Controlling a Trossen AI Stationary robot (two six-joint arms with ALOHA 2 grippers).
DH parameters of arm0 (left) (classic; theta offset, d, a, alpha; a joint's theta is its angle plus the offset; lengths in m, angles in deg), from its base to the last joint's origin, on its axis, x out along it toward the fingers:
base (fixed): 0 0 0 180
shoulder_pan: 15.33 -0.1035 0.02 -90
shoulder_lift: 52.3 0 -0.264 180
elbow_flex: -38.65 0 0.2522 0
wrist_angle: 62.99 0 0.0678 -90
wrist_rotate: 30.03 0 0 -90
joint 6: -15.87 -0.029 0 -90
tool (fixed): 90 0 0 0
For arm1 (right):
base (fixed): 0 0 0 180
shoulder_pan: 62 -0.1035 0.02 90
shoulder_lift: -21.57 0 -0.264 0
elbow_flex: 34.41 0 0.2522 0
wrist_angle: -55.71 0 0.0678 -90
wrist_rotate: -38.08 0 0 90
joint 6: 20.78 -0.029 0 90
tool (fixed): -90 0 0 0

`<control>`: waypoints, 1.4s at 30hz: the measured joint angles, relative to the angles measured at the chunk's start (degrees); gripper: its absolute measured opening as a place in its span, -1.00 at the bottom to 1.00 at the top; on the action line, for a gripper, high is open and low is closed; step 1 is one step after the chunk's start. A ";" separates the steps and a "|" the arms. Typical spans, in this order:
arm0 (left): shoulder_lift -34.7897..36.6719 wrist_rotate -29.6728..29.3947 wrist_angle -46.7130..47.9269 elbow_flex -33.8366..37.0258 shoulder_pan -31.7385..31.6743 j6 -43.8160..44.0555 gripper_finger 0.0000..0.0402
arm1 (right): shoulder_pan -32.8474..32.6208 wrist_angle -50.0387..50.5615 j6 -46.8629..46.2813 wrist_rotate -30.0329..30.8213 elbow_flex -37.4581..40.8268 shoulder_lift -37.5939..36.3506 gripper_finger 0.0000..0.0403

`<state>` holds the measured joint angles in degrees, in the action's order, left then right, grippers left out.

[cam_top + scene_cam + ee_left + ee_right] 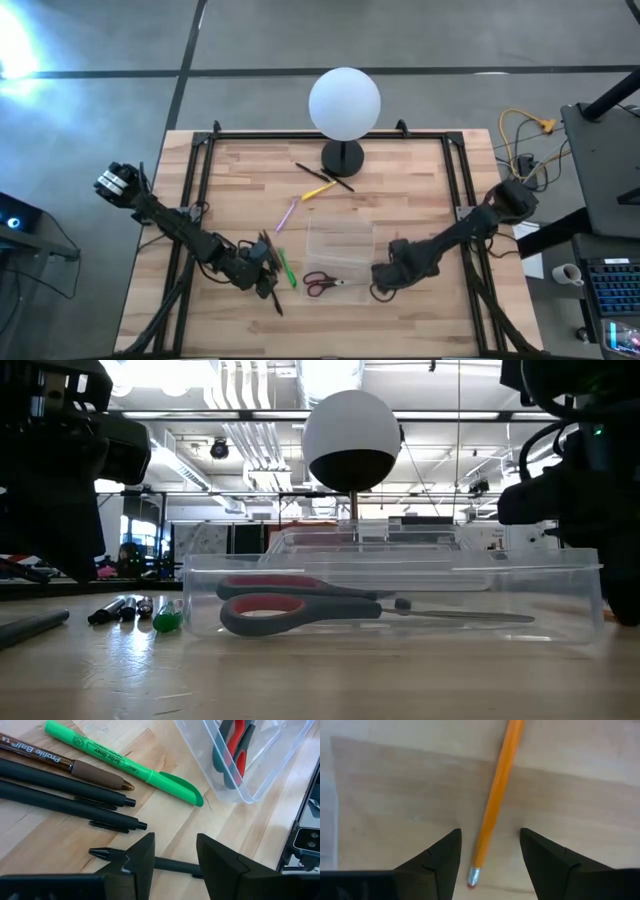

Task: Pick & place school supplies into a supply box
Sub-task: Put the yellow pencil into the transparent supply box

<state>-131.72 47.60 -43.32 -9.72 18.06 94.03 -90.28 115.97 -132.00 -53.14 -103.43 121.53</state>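
Note:
The clear supply box (340, 248) lies mid-table with the red-handled scissors (324, 283) inside, flat on its floor (300, 605). My left gripper (266, 272) is open, left of the box, low over a black pen (170, 865) that runs crosswise behind both fingertips. Beside that pen lie two more black pens (60, 795), a brown pen (75, 767) and a green highlighter (125, 765). My right gripper (384, 280) is open at the box's right near corner. An orange pencil (495, 800) lies on the table between its fingers, its eraser end (473, 878) nearest them.
The white globe lamp (344, 100) stands on its black base (342, 157) at the table's far side. Near it lie a yellow pen (318, 190), two black pens (310, 170) and a pink pen (286, 213). Black frame rails (200, 170) run along both sides.

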 joint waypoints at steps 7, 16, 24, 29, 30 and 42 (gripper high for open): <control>0.00 0.02 0.02 0.02 -0.04 0.14 -0.35 | 0.81 -1.56 -1.24 1.60 3.23 -0.24 -0.23; 0.00 -0.01 0.02 0.13 -0.04 0.16 -0.35 | 0.81 -0.67 1.45 3.47 4.28 -0.24 -0.69; 0.00 -0.01 0.00 0.13 -0.04 0.18 -0.35 | 0.33 0.44 3.74 4.31 3.52 -0.46 -0.94; 0.00 -0.01 0.00 0.13 -0.04 0.18 -0.35 | -2.16 5.93 5.57 10.30 -0.39 -1.33 -0.95; -0.01 -0.01 0.00 0.13 -0.04 0.17 -0.35 | -2.58 7.53 6.12 11.68 -1.96 -1.68 -0.95; -0.04 0.01 -0.57 0.13 -0.02 0.27 -0.35 | 0.19 0.71 51.85 20.87 -17.01 -2.55 -0.96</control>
<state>-131.76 47.60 -43.89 -9.59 18.03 94.30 -90.09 116.68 -80.15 -32.26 -120.45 118.99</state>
